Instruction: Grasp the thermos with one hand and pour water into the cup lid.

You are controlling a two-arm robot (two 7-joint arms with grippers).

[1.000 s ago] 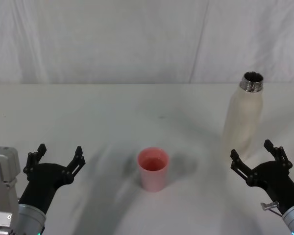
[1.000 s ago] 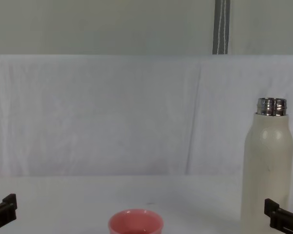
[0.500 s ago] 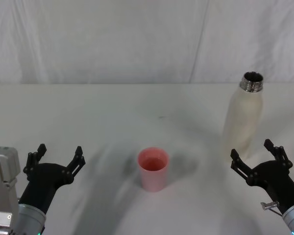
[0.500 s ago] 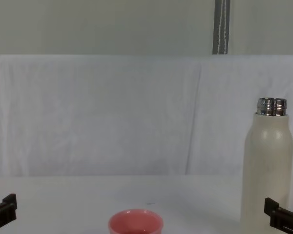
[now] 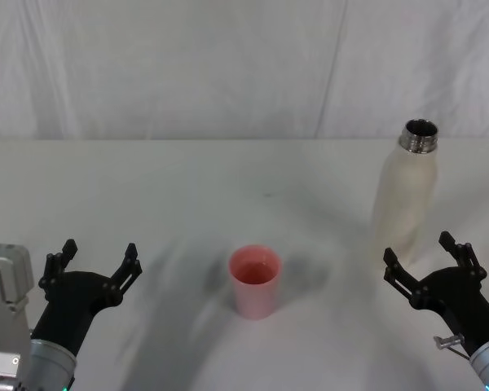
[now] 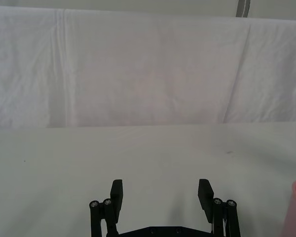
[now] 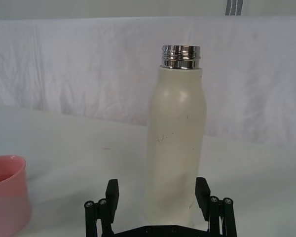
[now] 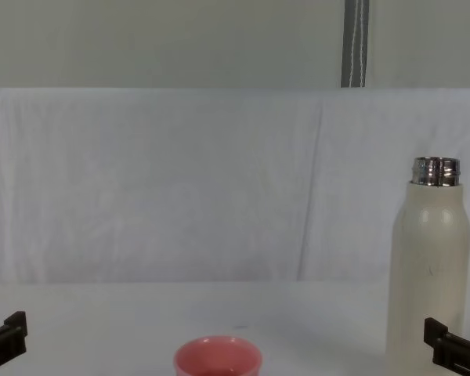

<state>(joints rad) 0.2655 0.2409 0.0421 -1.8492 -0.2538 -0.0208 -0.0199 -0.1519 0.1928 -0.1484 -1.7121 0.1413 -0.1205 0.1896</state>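
The thermos (image 5: pixel 405 189) stands upright and uncapped on the white table (image 5: pixel 187 187), toward the robot's right and farther back than the cup lid (image 5: pixel 254 281), which sits upright near the middle. The right end effector (image 5: pixel 429 261) hovers just in front of the thermos, fingers spread and holding nothing; in the right wrist view the bottle's base is hidden behind them. The left end effector (image 5: pixel 96 259) hangs low at the left, well apart from the cup lid, also spread. In the chest view the cup lid's lower part is cut off.
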